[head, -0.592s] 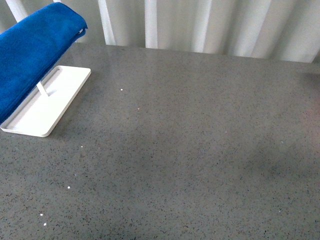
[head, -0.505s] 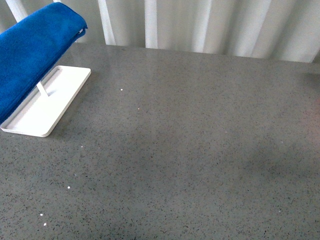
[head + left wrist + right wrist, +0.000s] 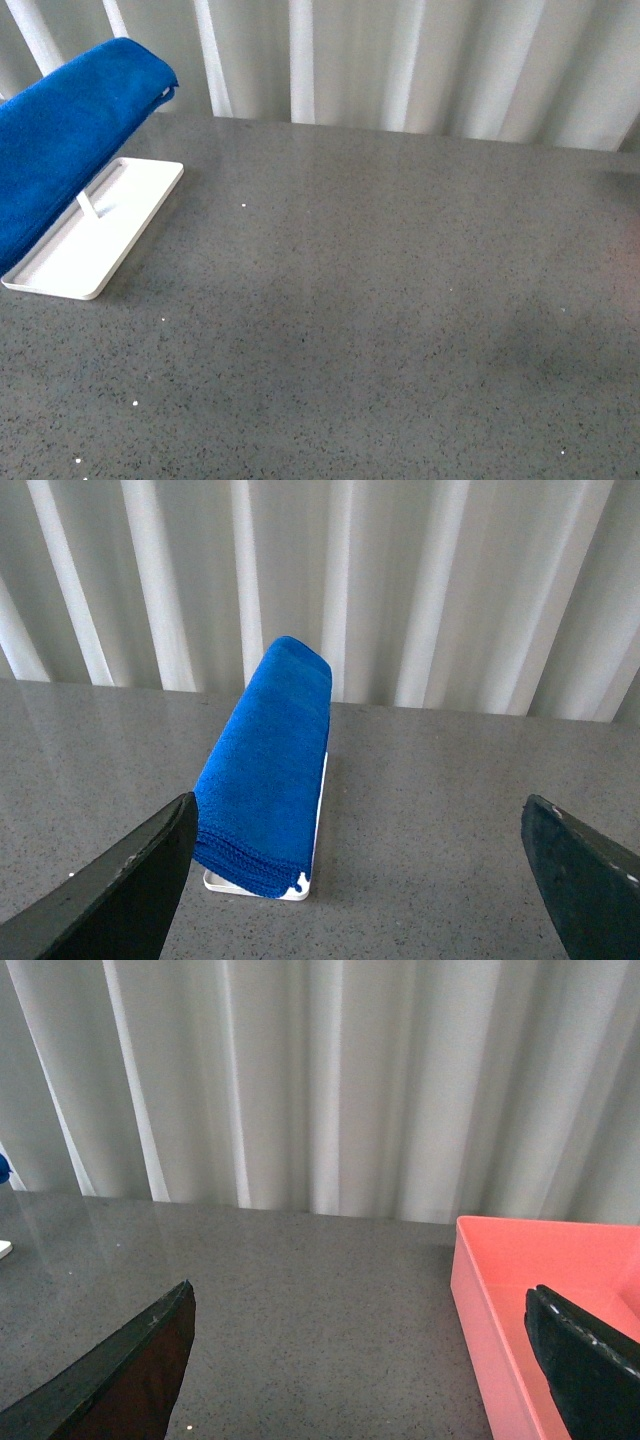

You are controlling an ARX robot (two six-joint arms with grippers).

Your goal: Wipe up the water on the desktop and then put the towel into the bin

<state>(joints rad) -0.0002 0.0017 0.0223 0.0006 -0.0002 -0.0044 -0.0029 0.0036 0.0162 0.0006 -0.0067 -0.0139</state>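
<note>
Front view: the towel (image 3: 70, 150) sits at ten o'clock of the desktop (image 3: 380, 300), raised over the white tray (image 3: 105, 230). Left wrist view: the left gripper (image 3: 358, 815) gapes empty, facing the towel. Right wrist view: the right gripper (image 3: 360, 1300) gapes empty near the pink bin (image 3: 530, 1280).

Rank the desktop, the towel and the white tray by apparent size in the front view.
1. desktop, largest by far.
2. towel.
3. white tray, but the raised towel hides part of it, so this pair is unsure.
</note>
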